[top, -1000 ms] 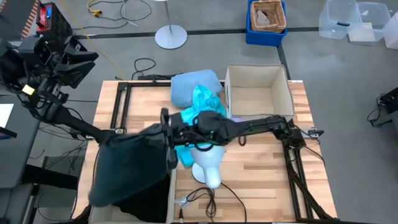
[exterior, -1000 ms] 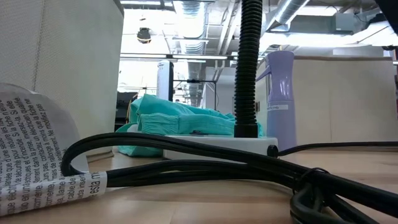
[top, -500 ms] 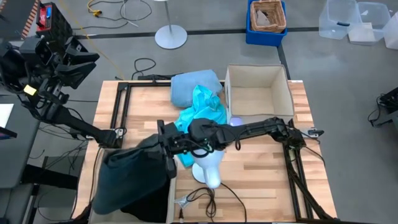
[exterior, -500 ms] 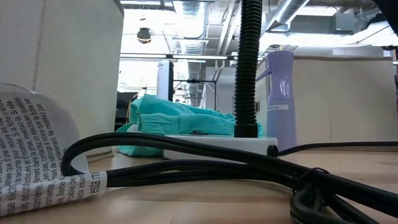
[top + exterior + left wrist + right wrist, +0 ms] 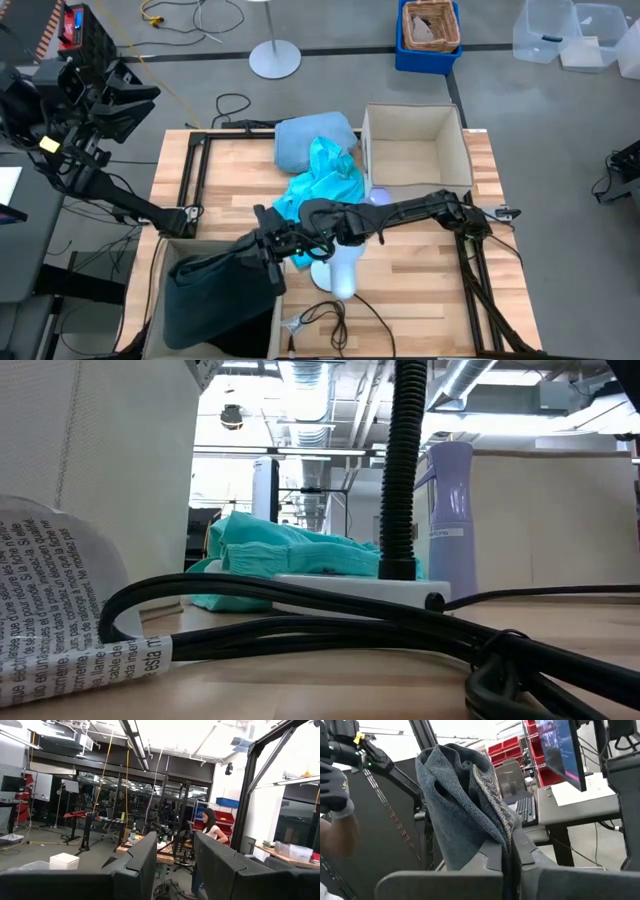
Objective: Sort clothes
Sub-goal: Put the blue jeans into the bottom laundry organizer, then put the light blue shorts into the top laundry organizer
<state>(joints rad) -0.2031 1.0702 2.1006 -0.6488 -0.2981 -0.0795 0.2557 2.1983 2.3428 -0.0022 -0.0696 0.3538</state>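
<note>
My right gripper [image 5: 266, 247] reaches across the table to its near left and is shut on the dark blue-green jeans [image 5: 215, 295], which hang down into an open box [image 5: 277, 312]. The jeans also show in the right wrist view [image 5: 465, 795], above that gripper [image 5: 512, 847]. The bright teal shirt [image 5: 325, 178] lies on the table mid-far, and it also shows in the low view [image 5: 290, 555]. The shirt's far part lies over the pale blue garment [image 5: 308, 135]. I cannot pick out the black garment. My left gripper [image 5: 175, 865] is open and empty, raised beyond the table's far left corner [image 5: 130, 95]. My right gripper pinches a bunched fold of the jeans [image 5: 506, 832] between its two fingers [image 5: 492, 855], several layers thick. A hump of cloth stands past the fingertips. The fingers come level from the table's right. The rest of the jeans hangs slack into the box.
A white lamp stands just right of the right gripper. A lilac bottle [image 5: 380, 195] stands by the arm [image 5: 447, 520]. An open cardboard box [image 5: 415, 145] stands at the far right. Black cables [image 5: 330, 630] lie at the near edge. A person's gloved hand [image 5: 335, 785] shows beyond the table.
My right gripper has gone toward the table's near edge and down, still shut on the jeans. The jeans, earlier spread wide over the box's rim and the table's left edge, have sunk into the near-left box and gathered inside its walls.
</note>
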